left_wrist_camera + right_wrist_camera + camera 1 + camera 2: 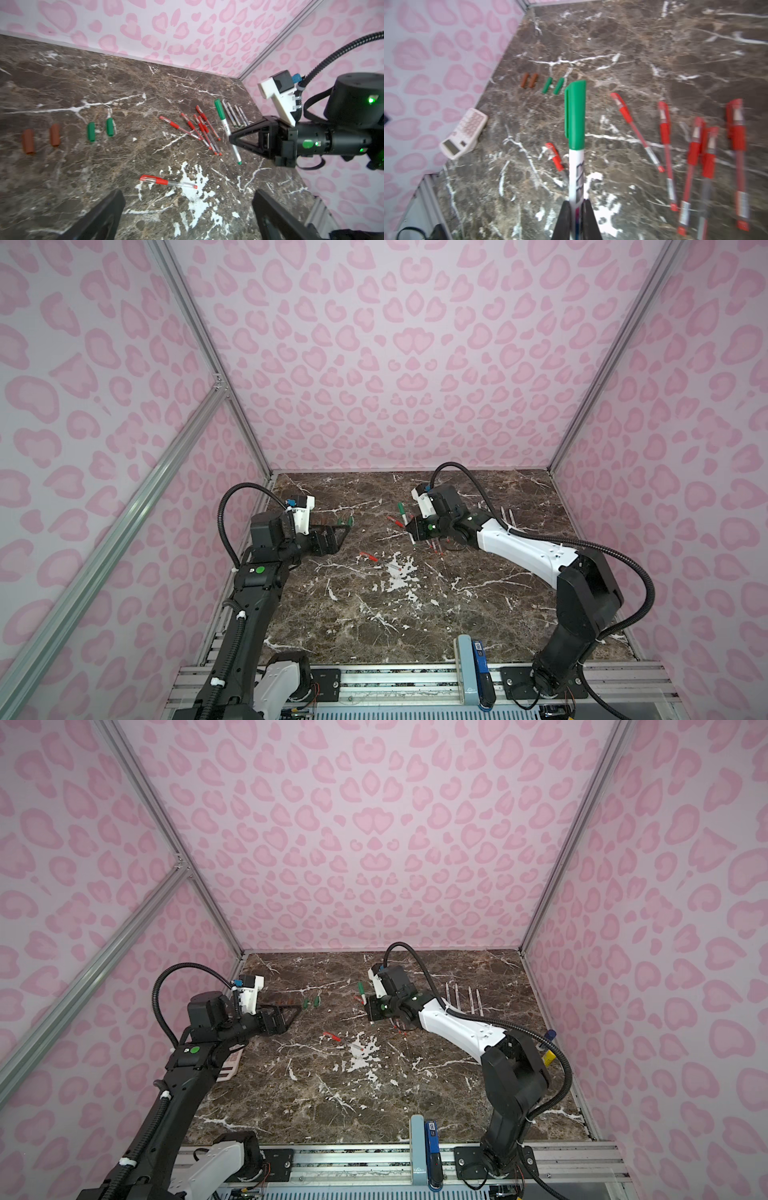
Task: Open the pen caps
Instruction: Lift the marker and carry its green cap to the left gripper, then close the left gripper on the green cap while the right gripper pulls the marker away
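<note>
My right gripper [576,207] is shut on the white barrel of a pen [576,166] and holds it above the marble table. The pen's green cap [575,114] is on and points away from the fingers; both top views show it [401,510] [361,988]. My left gripper [187,216] hangs open and empty, its fingers [104,216] wide apart above a lone red pen [166,181]. Two brown pen caps [28,141] and two green pen caps [91,131] lie loose in a row. Several capped red pens [204,128] lie beside the right gripper [230,138].
A row of uncapped white pens [507,518] lies far right behind the right arm. A pink-keyed calculator [465,133] sits by the left wall. A blue-capped tube [550,1033] and a yellow tube [547,1056] lie at the right wall. Pink walls enclose the table [415,614].
</note>
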Controlling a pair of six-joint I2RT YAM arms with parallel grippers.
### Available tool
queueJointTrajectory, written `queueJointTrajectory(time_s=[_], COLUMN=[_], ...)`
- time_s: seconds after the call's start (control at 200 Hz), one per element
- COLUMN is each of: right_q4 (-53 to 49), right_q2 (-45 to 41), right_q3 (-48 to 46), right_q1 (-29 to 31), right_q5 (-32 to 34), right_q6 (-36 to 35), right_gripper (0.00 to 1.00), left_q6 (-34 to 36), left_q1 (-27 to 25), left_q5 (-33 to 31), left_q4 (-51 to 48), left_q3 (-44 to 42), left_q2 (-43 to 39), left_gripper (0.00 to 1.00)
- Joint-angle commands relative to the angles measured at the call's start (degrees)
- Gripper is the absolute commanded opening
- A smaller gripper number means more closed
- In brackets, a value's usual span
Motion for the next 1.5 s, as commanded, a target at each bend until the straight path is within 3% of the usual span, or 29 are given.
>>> queueJointTrajectory(time_s=[0.0,0.355,0.54,0.785,0.945,1.08,1.18,1.325,1.495], right_q4=[13.6,27.7,28.7,27.2,25.5,26.5,24.9,25.6,26.8], right_q2=[-2.4,-4.4,-2.5,-0.5,0.2,0.3,0.0,0.0,0.6], right_q3=[-4.5,-10.1,-8.1,-5.6,-4.8,-6.1,-5.6,-5.8,-4.8], right_q1=[2.7,11.6,14.2,16.0,16.2,16.2,16.4,16.5,16.5], right_q5=[-2.9,-6.7,-7.7,-8.2,-7.9,-7.8,-7.4,-7.4,-6.8], right_q6=[6.3,13.2,14.3,13.3,12.9,12.6,11.9,11.6,10.8], right_gripper=[0.03,0.03,0.03,0.02,0.02,0.02,0.02,0.04,0.22], left_q6=[-4.1,-6.2,-6.3,-6.5,-6.6,-6.8,-6.5,-6.8,-7.9], left_q1=[0.0,-1.3,-1.9,-2.2,-2.2,-2.1,-2.0,-2.0,-1.9], left_q5=[8.0,15.9,15.9,15.2,14.6,14.2,13.4,13.9,14.1], left_q4=[5.4,10.5,10.8,11.1,10.0,11.0,9.4,10.7,11.6], left_q3=[-0.5,-2.2,-2.1,-2.0,-1.4,-2.0,-1.2,-2.0,-2.4], left_q2=[0.6,2.0,2.5,2.4,2.5,2.3,2.5,2.5,2.2], left_gripper=[0.96,0.86,0.74,0.53,0.29,0.24,0.04,0.04,0.04])
